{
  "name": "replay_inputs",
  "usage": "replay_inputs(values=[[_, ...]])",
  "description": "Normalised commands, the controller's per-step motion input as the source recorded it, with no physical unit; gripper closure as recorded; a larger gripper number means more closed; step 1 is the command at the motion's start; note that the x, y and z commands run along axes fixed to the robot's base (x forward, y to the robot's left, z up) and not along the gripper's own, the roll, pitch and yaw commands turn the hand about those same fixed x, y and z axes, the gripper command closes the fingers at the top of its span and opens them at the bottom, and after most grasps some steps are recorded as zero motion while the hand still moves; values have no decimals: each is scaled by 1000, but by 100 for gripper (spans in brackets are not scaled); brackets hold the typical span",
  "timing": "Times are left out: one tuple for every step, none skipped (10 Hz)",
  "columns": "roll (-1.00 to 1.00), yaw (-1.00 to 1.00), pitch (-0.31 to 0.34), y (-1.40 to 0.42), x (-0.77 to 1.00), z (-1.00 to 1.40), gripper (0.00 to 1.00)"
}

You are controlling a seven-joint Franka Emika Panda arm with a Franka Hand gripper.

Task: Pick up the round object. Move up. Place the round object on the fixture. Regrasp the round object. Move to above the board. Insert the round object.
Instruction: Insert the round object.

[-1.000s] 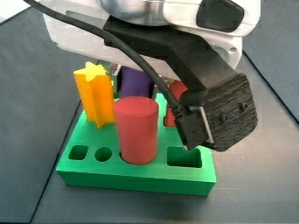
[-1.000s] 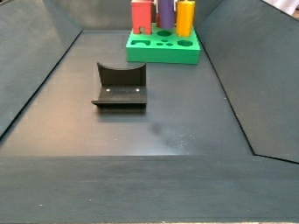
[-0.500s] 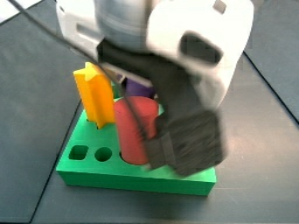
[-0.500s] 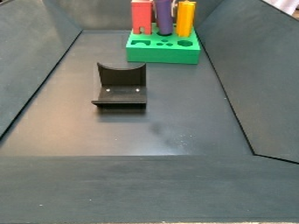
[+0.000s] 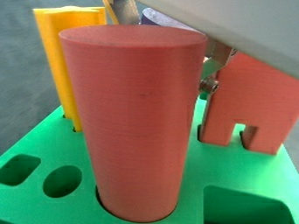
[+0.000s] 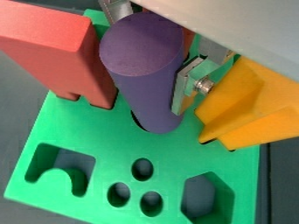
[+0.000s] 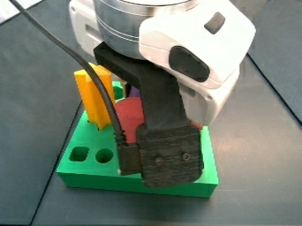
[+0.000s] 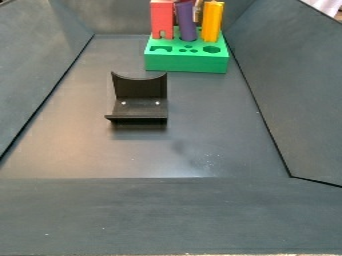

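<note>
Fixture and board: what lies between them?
Only bare dark floor, shown in a side view, between the fixture and the board. The tool sits at the board, among its upright pegs.

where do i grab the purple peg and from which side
Grip the purple peg on its curved upper wall, coming straight down from above. It is held tilted in the gripper, its lower end at its hole in the green board, with the red block and the yellow piece close on two sides, so only its upper part is free. The gripper is right over it.
</note>
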Motion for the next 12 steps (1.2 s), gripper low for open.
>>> replay_inputs(values=[[-500,-509,84,0,0,-17,100],[-500,-446,29,0,49,0,100],[-460,-360,0,226,69,-183,100],[-259,-326,-44,300,0,-583,100],[-223,-223,-67,309,0,-674,100],[-166,6,127,137,206,-409,100],[-207,0,500,149,0,0,100],[-240,-131,500,171,46,0,100],[-384,-231,500,0,109,26,100],[-500,-340,231,0,174,157,100],[-500,-354,40,0,163,146,100],[-500,-331,-189,123,89,0,100]])
